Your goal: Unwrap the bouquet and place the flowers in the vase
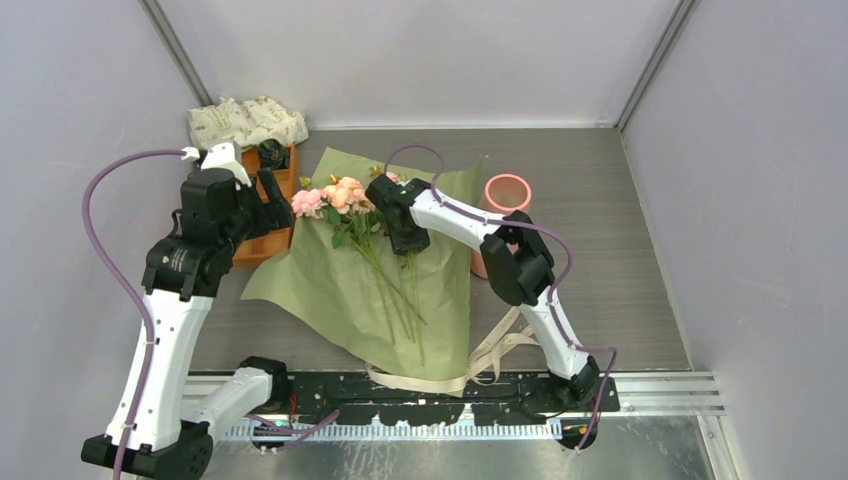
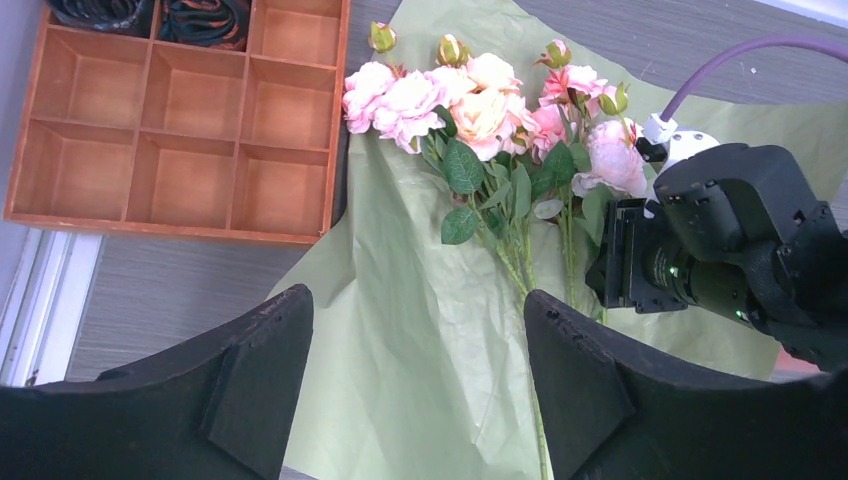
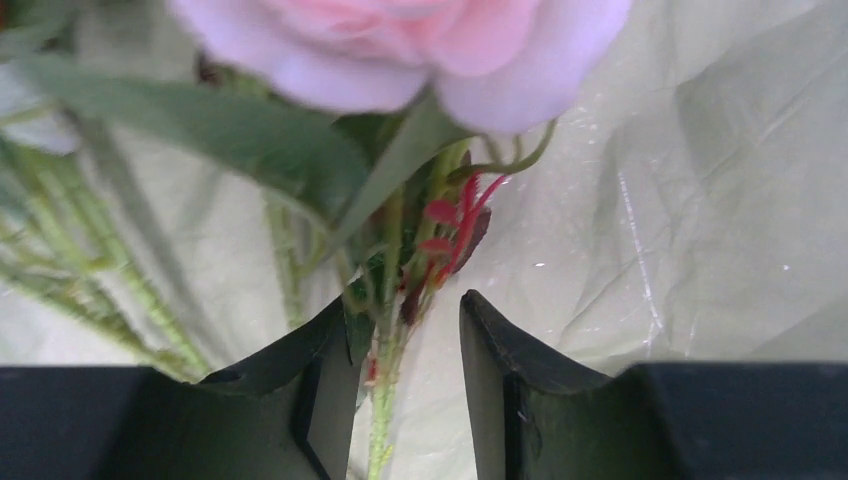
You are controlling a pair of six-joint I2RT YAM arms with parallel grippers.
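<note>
left gripper (image 2: pixel 418 300): spread over green paper (image 2: pixel 400 230) | right gripper (image 3: pixel 402 305): apart, astride flower stem (image 3: pixel 382 400)

The bouquet's green paper (image 1: pixel 320 290) is lying spread open. Pink flowers (image 1: pixel 343 193) are lying on it, the vase (image 1: pixel 507 178) standing upright beside it.

The grey wood-grain bench (image 1: pixel 620 260) carries a sheet of green paper (image 1: pixel 330 290), spread flat under the right claw (image 3: pixel 405 298) and reaching across below the left claw (image 2: pixel 418 295). An orange tray (image 2: pixel 180 120) lies below the left claw, just beside the paper's edge. Beyond that claw a cloth bundle (image 1: pixel 247 122) rests by the back wall. The vase (image 1: pixel 508 178) stands upright right of the right claw. Ribbon (image 1: pixel 430 383) trails on the near side of the right claw, past the paper's tip.
</note>
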